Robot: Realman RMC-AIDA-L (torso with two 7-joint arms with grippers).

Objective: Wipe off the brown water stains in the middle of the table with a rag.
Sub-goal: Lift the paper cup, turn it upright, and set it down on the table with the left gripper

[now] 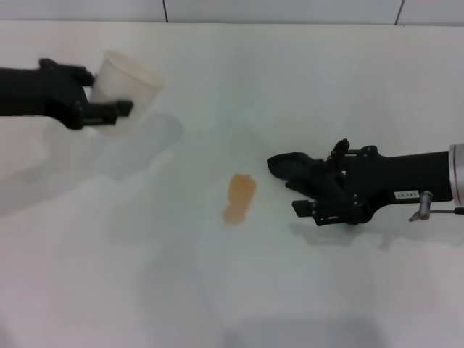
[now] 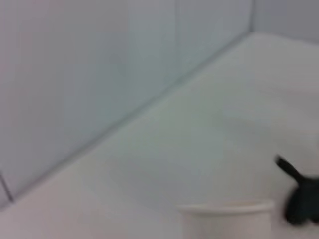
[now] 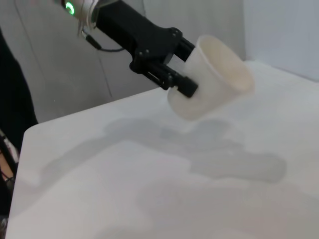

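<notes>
Stain (image 1: pixel 238 197) unwiped mid-table (image 1: pixel 145 290); right gripper (image 1: pixel 290 174) just beside it, fingers closed on black rag (image 1: pixel 286 165).
Left gripper (image 1: pixel 109 98), far left, clamps tilted cup (image 1: pixel 127 87); dregs could spill, and a light pass may smear.

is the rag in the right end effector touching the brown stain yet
Apart. The head view shows bare white table between the rag, held in the right end effector, and the brown stain.

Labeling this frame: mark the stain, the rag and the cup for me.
brown water stains (image 1: pixel 239 197): head view, middle of the orange-brown blotch.
rag (image 1: pixel 290 167): head view, black cloth in the right gripper.
cup (image 1: pixel 130 83): head view, tilted side wall, held by the left gripper.
</notes>
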